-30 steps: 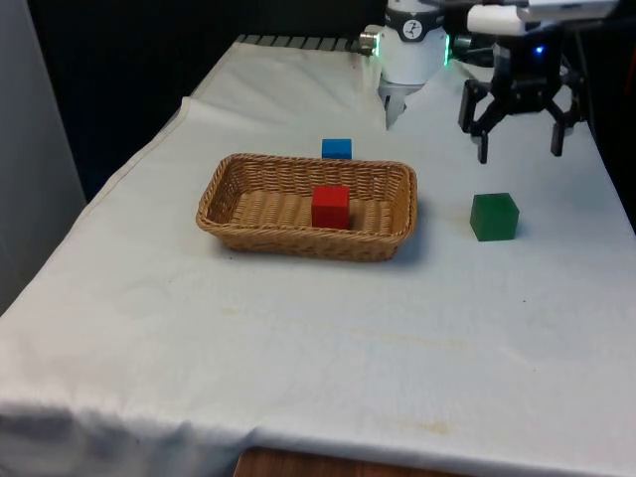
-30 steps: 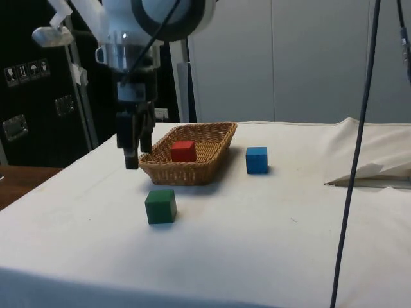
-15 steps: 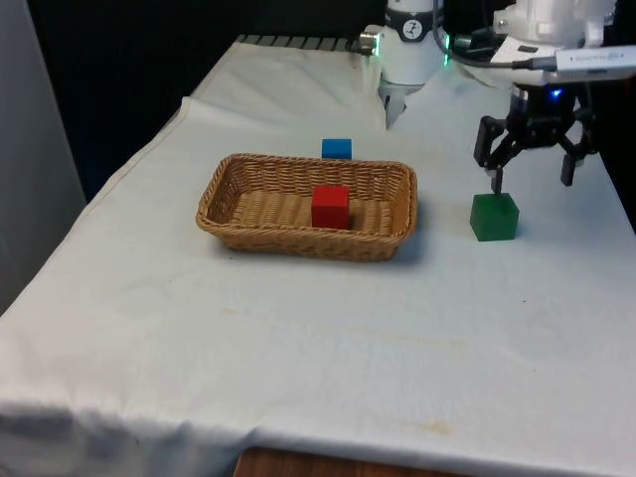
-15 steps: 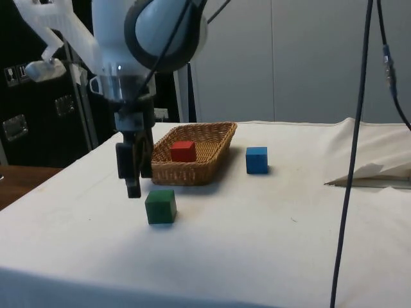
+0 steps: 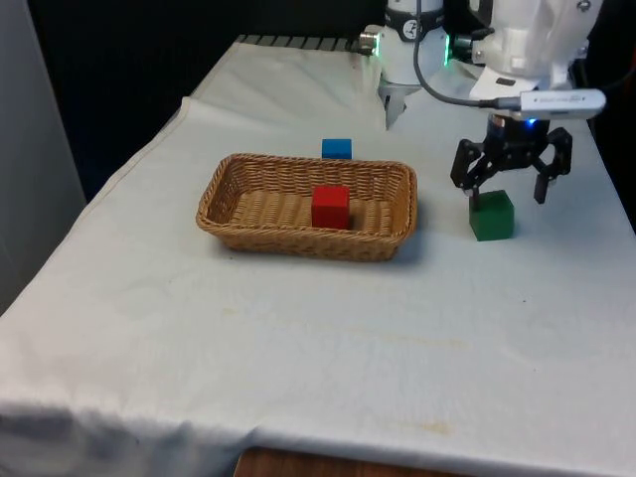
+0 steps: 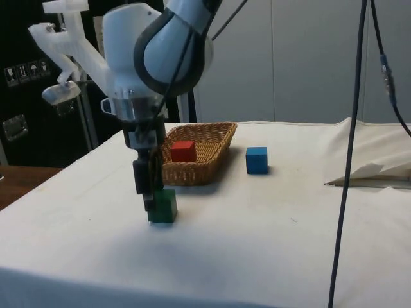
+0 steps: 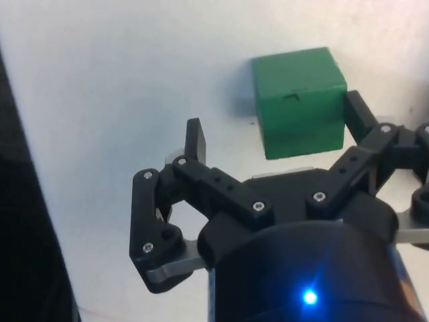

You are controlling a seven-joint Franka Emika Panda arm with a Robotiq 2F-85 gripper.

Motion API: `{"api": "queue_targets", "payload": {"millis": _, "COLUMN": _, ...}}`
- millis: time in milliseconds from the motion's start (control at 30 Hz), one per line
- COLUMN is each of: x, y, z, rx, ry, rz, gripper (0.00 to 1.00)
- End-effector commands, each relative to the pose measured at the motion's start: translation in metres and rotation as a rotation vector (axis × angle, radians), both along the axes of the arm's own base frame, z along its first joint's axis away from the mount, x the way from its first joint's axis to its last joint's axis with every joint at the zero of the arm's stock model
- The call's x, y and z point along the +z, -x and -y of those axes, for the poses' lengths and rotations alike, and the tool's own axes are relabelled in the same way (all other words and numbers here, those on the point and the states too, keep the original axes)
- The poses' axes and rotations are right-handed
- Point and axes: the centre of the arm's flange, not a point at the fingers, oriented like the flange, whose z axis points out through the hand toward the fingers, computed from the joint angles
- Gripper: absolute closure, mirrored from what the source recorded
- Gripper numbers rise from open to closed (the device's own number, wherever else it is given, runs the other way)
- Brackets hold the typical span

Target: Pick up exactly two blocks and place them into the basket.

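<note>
My gripper (image 5: pixel 508 189) is open and hangs low over the green block (image 5: pixel 493 216) on the front view's right. In the wrist view the green block (image 7: pixel 299 100) lies between the spread fingers (image 7: pixel 194 137), off-centre and close to one of them; my gripper (image 7: pixel 276 127) holds nothing. From the side, my gripper (image 6: pixel 150 196) reaches down beside the green block (image 6: pixel 164 206). The wicker basket (image 5: pixel 308 244) stands mid-table with a red block (image 5: pixel 330 206) inside. A blue block (image 5: pixel 337 148) sits on the cloth just behind the basket.
In the side view the basket (image 6: pixel 192 173), red block (image 6: pixel 183 151) and blue block (image 6: pixel 257 160) lie beyond the gripper. A dark cable (image 6: pixel 350 160) hangs at the side view's right, above a fold of cloth (image 6: pixel 372 173). Bare cloth spreads in front of the basket.
The gripper has come down and moved towards the basket side, from above and behind the green block to right over it. It stayed open. The green block moved slightly.
</note>
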Motion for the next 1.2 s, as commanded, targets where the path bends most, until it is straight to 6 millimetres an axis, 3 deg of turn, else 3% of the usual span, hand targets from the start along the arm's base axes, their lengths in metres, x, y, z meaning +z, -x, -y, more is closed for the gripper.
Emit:
{"api": "queue_targets", "payload": {"millis": 0, "x": -0.001, "y": 0.000, "z": 0.003, "rx": 0.001, "ry": 0.002, "rz": -0.001, "gripper": 0.00}}
{"api": "queue_targets", "payload": {"millis": 200, "x": 0.000, "y": 0.001, "z": 0.016, "rx": 0.008, "ry": 0.010, "rz": 0.000, "gripper": 0.00}}
{"api": "queue_targets", "payload": {"millis": 533, "x": 0.016, "y": 0.000, "z": 0.009, "rx": 0.012, "ry": 0.002, "rz": 0.005, "gripper": 0.00}}
{"api": "queue_targets", "payload": {"millis": 800, "x": 0.012, "y": 0.001, "z": 0.006, "rx": 0.015, "ry": 0.002, "rz": -0.003, "gripper": 0.00}}
{"api": "queue_targets", "payload": {"millis": 1167, "x": 0.008, "y": -0.001, "z": 0.020, "rx": -0.020, "ry": 0.010, "rz": -0.013, "gripper": 0.00}}
